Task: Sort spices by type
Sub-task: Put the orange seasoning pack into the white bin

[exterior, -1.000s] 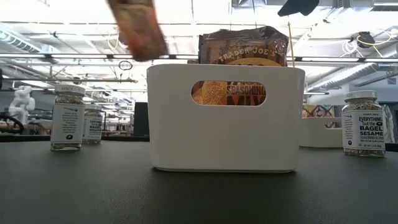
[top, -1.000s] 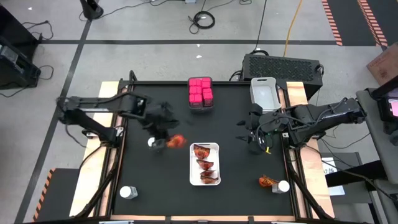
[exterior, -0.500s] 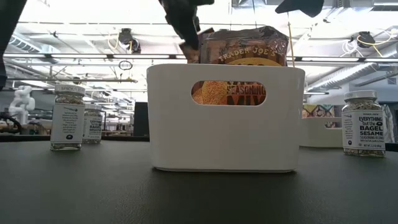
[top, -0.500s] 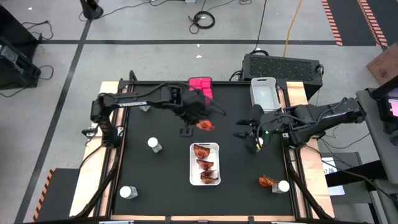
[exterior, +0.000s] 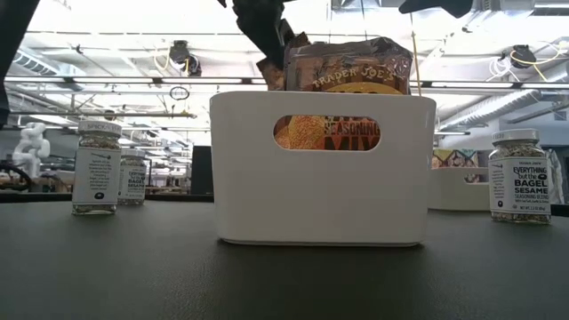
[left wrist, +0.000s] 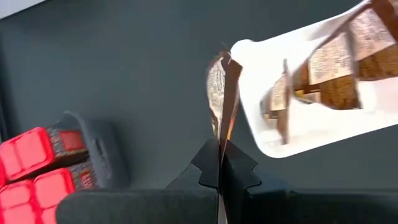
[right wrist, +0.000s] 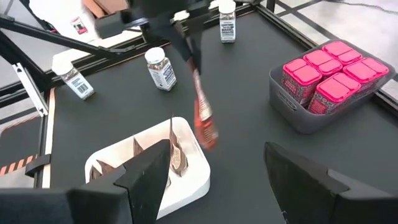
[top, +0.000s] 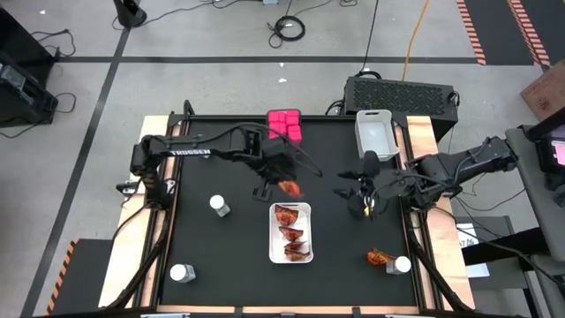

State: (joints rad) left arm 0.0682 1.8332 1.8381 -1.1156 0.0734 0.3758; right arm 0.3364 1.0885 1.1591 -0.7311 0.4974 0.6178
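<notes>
**Left arm has packet at the tray, drop not made yet**

Black table on a lab floor, cables and a dark case behind it.

High view: left gripper (top: 284, 183) clamped on a red-orange packet (top: 289, 187), hanging just above the far end of the white tray (top: 305, 231). A second ago the same packet was out left by a jar (top: 218, 205); half a second ago it was between the pink boxes (top: 285, 126) and the tray. So the carry is basically done. Four packets already stand in the tray. Right gripper (top: 360, 196) waits off to the tray's right. One more packet (top: 378, 258) lies near the front right corner, touching or just beside another jar (top: 402, 264). A third jar (top: 182, 273) sits front left. Grey bin (top: 374, 131) at the back right looks empty.

Low view: tray wall fills the middle; the packet's edge shows just above its rim, under the dark left arm.

Left wrist view: fingers (left wrist: 208, 163) pinched tight on the packet's top seam; packet hangs upright by the tray's rim, not yet inside.

Right wrist view: right fingers (right wrist: 149, 168) spread wide, holding nothing.

Judgement: packets group nearly complete; one stray left after this release, jars unsorted.
</notes>
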